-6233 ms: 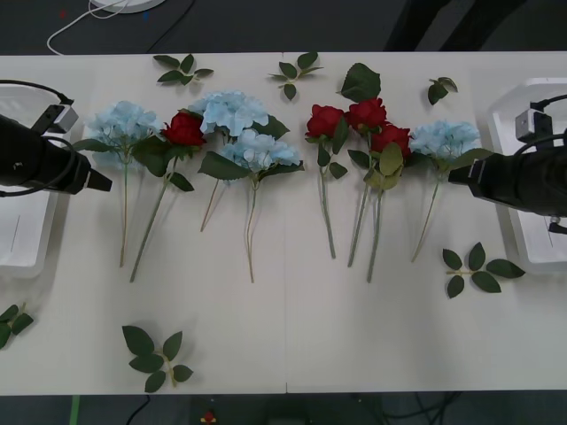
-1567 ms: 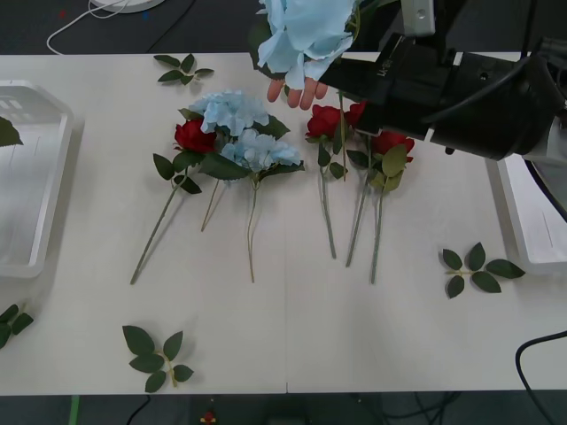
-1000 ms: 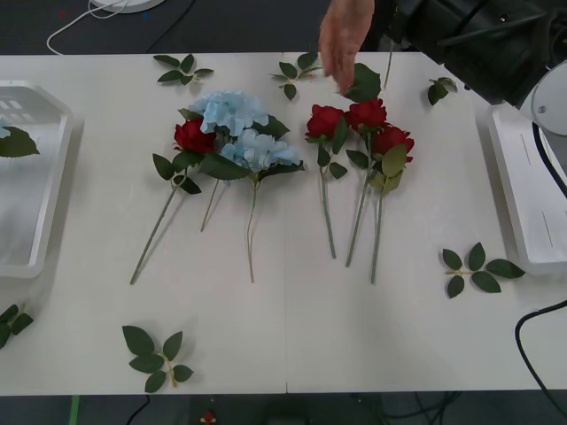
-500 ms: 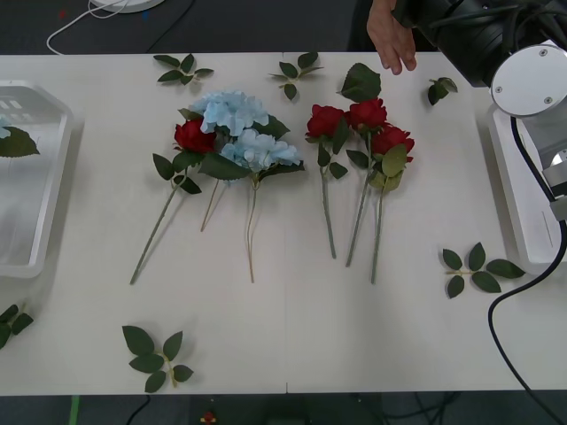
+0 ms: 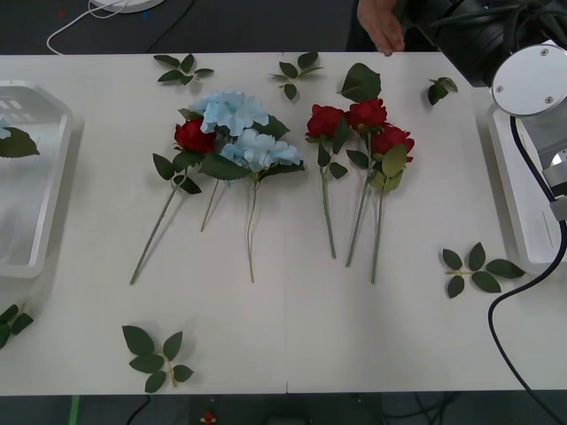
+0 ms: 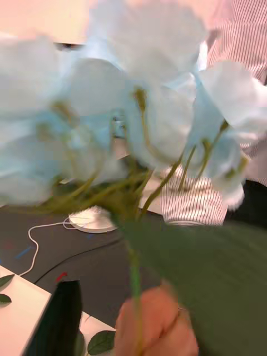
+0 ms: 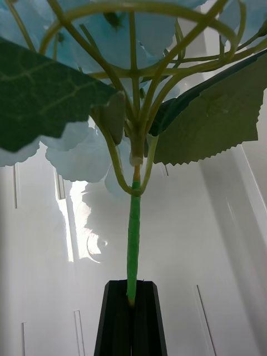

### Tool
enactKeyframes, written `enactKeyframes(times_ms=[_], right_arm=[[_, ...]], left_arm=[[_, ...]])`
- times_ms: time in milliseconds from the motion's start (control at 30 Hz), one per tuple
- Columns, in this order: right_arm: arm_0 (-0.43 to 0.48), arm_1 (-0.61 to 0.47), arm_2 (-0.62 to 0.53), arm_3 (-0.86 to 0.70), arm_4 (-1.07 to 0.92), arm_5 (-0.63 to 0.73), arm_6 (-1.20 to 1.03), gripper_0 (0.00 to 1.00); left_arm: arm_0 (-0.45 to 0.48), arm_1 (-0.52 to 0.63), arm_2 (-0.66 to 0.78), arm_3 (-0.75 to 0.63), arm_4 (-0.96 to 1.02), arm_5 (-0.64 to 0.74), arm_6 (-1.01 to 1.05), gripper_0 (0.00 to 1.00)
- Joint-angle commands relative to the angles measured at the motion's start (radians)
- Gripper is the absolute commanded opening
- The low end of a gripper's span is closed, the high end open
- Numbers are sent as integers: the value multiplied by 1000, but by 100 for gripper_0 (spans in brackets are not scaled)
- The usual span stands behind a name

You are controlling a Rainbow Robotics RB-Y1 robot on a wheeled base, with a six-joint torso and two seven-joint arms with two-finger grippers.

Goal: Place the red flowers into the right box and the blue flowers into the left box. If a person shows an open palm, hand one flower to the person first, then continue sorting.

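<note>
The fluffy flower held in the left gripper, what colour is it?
Pale sky-blue flower on a green stem, best in the left wrist view.

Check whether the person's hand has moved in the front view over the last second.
Yes. The person's hand has shifted toward the right box side and back to the table's far edge, away from the big loose leaf it hovered beside.

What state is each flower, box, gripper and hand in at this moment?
left gripper: jaws shut on the stem of the left-held blue flower, above the left box.
right gripper: jaws open, beside the offered blue flower.
person's hand: closed around the offered flower's stem.
red flowers: four, lying on the table.
table blue flowers: two, lying flat.
right box: visible part holds no flower.
</note>
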Motion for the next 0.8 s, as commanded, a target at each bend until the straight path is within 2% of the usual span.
enactKeyframes(times_ms=[33,200,300,467,667,700,733,800], right_arm=[[-48,18,2,-9,-13,-13,-13,100],[-44,15,2,-9,-34,15,-18,100],[-34,-2,-1,-9,-120,70,-24,100],[20,-65,-19,-11,-243,246,-53,100],[74,-122,-22,-43,-165,427,-262,100],[83,-129,-26,-49,-137,466,-309,100],[92,-139,-30,-57,-106,502,-354,100],[103,-151,-35,-60,-60,564,-420,100]], left_arm=[[20,0,3,-29,1,-15,-20,0],[20,0,3,-29,1,-15,-20,0],[20,0,3,-29,1,-15,-20,0],[20,0,3,-29,1,-15,-20,0],[20,0,3,-29,1,-15,-20,3],[20,0,3,-29,1,-15,-20,31],[20,0,3,-29,1,-15,-20,47],[20,0,3,-29,1,-15,-20,53]])
